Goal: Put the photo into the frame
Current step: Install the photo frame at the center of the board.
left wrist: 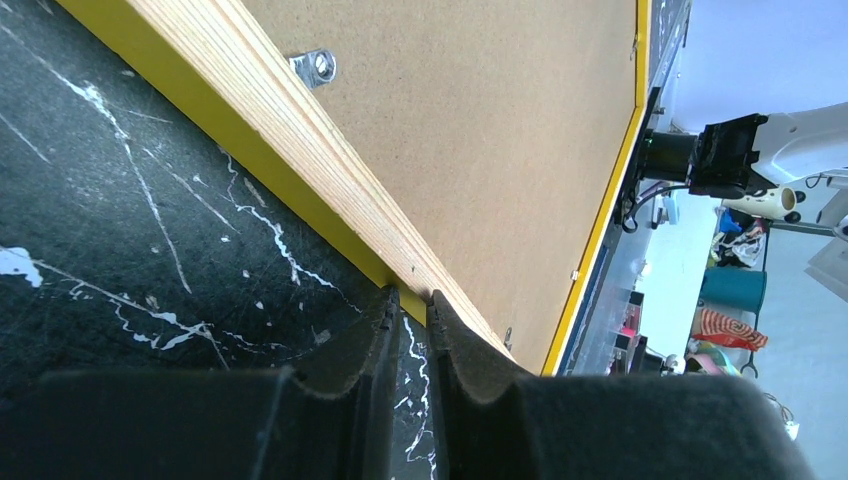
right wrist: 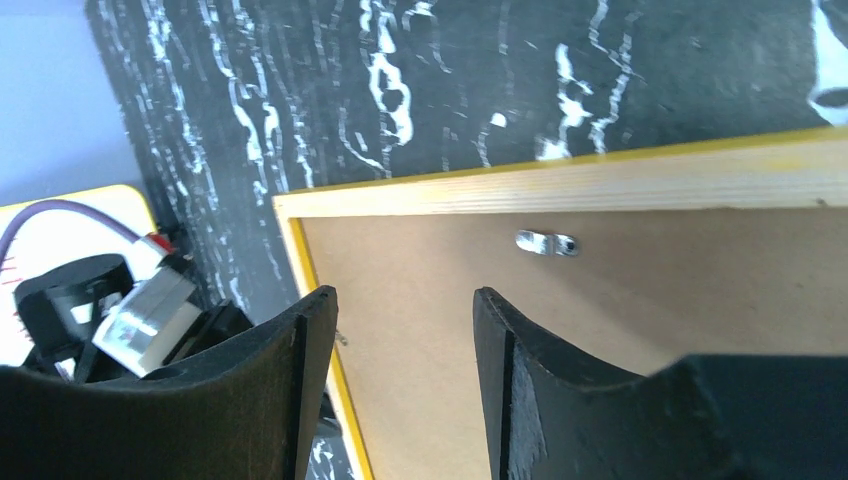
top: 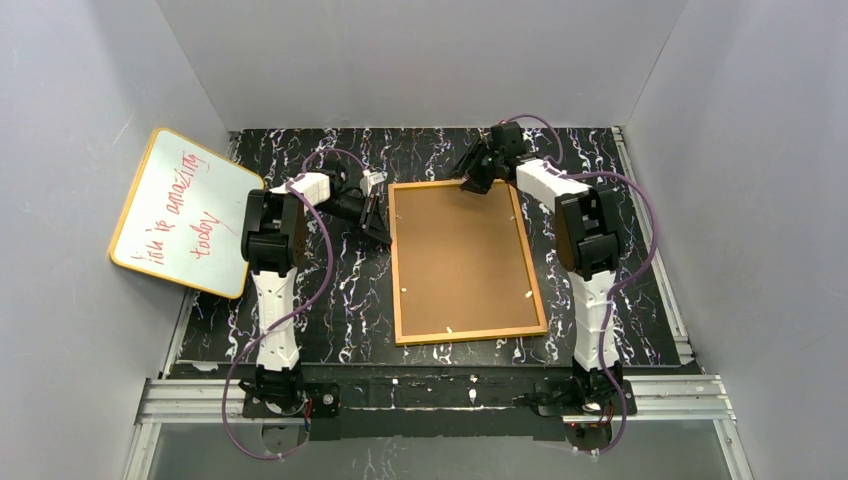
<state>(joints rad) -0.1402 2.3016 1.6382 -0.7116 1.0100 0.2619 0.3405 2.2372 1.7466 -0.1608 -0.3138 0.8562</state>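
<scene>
The frame [top: 399, 262] lies face down in the middle of the table, its yellow-orange border around a plain brown backing board [top: 462, 255]. The photo is not in view. My left gripper [top: 378, 235] is at the frame's left edge. In the left wrist view the left gripper [left wrist: 412, 295] is closed to a narrow slit with nothing in it, its tips against the frame's yellow side [left wrist: 262, 178]. My right gripper [top: 472, 183] hovers over the frame's far edge. In the right wrist view the right gripper [right wrist: 400, 295] is open and empty above the backing board [right wrist: 600, 330].
A yellow-edged whiteboard [top: 185, 210] with red writing leans against the left wall. Small metal tabs [right wrist: 547, 243] hold the backing board along the frame's inner edge. Grey walls close in the table on three sides.
</scene>
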